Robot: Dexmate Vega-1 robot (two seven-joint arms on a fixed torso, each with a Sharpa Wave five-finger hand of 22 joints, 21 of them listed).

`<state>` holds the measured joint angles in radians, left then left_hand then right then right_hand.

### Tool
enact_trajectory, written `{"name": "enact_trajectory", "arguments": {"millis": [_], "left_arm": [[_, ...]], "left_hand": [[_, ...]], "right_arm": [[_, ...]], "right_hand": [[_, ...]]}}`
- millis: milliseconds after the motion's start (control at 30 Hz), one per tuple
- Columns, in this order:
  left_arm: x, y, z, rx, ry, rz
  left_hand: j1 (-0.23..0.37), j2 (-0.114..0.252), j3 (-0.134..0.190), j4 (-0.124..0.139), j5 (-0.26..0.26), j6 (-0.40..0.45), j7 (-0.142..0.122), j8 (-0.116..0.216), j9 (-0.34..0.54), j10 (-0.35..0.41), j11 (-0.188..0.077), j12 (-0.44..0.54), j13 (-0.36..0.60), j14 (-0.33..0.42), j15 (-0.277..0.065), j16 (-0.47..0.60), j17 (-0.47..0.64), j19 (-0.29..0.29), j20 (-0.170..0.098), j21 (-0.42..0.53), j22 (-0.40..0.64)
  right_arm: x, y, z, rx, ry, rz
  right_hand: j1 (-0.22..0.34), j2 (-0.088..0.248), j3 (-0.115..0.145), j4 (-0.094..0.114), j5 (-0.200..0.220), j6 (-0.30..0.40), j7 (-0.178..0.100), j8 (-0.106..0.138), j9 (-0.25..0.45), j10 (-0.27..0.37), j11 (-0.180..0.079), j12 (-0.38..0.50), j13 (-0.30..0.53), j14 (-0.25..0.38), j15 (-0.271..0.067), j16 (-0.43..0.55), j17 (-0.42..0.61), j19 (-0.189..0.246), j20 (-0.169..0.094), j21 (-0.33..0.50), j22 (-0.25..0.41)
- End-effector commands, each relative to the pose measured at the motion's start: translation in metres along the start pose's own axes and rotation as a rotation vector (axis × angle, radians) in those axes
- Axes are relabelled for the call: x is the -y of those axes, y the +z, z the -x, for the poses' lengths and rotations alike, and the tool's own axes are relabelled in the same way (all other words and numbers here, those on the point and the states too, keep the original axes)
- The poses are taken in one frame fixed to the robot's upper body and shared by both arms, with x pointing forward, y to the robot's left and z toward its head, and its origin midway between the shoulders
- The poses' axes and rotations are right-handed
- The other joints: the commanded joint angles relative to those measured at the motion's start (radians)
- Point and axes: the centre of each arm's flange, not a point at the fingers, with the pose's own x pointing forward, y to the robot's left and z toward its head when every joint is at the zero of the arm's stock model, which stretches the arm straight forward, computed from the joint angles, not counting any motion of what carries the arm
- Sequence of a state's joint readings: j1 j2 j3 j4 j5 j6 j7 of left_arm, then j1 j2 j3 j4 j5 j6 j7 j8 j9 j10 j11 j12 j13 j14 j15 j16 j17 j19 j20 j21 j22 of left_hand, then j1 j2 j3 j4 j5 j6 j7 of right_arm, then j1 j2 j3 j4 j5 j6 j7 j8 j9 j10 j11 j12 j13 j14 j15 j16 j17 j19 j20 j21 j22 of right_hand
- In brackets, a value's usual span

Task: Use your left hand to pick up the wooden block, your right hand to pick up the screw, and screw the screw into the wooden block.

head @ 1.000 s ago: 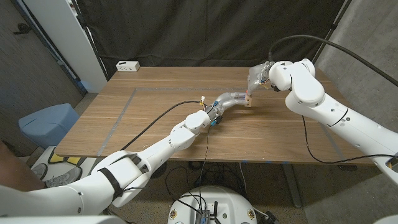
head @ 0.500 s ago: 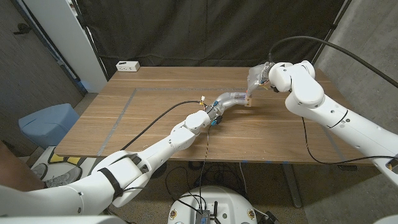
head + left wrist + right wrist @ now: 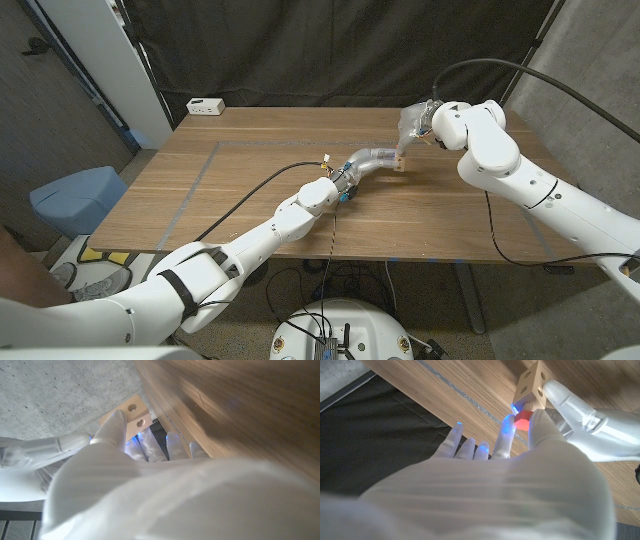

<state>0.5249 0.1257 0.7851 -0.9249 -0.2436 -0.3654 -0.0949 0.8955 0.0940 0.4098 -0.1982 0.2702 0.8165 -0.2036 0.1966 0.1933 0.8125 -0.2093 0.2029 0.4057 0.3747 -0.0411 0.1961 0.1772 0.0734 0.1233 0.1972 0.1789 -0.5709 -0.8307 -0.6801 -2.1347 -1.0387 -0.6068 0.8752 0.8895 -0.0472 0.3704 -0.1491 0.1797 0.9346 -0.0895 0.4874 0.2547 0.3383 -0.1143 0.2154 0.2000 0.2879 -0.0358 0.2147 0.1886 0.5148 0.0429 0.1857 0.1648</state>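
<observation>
The pale wooden block point(image 3: 400, 163) is held just above the table's far middle by my left hand point(image 3: 370, 158). In the left wrist view the block point(image 3: 131, 416) shows two round holes, with my thumb lying on its face. My right hand point(image 3: 413, 125) is right behind the block. In the right wrist view it pinches the red-headed screw point(image 3: 522, 421) between thumb and a finger, with the screw against the far end of the block point(image 3: 532, 382). My left hand's fingers point(image 3: 570, 400) grip the block from the side.
A white power strip point(image 3: 207, 105) lies at the table's far left corner. Grey tape lines point(image 3: 200, 172) run across the table's left half and a black cable point(image 3: 260, 187) trails to my left wrist. A blue bin point(image 3: 75, 197) stands on the floor to the left.
My right arm has shifted very slightly. Both hands, the block and the screw stay where they were.
</observation>
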Motion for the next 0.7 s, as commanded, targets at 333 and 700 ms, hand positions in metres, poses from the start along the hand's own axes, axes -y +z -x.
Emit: {"name": "enact_trajectory", "arguments": {"millis": [333,700], "left_arm": [[0.0009,-0.0001,0.0021,-0.002,0.003,0.001],[0.0013,-0.0006,0.0029,-0.005,0.008,0.004]], "left_hand": [[-0.026,0.03,0.058,0.048,0.005,0.045,0.036,0.009,0.002,0.008,-0.002,0.006,0.005,0.008,-0.029,-0.002,0.001,0.004,-0.002,0.009,0.005],[-0.027,0.031,0.062,0.047,0.007,0.045,0.037,0.009,0.002,0.008,-0.002,0.006,0.005,0.009,-0.027,-0.002,0.0,0.006,-0.004,0.01,0.005]], "right_arm": [[-0.0031,0.001,0.0021,-0.021,-0.024,-0.002],[-0.0065,0.0032,-0.0009,-0.022,-0.028,-0.003]], "right_hand": [[-0.05,0.0,-0.013,0.021,-0.002,0.051,0.009,0.02,-0.003,0.037,0.004,0.005,0.001,0.022,-0.013,0.006,0.004,0.018,-0.008,0.008,0.002],[-0.074,-0.001,-0.024,0.026,0.0,0.088,0.022,0.032,-0.01,0.062,0.004,0.005,0.001,0.039,-0.024,0.008,0.002,0.034,-0.034,0.01,0.002]]}}
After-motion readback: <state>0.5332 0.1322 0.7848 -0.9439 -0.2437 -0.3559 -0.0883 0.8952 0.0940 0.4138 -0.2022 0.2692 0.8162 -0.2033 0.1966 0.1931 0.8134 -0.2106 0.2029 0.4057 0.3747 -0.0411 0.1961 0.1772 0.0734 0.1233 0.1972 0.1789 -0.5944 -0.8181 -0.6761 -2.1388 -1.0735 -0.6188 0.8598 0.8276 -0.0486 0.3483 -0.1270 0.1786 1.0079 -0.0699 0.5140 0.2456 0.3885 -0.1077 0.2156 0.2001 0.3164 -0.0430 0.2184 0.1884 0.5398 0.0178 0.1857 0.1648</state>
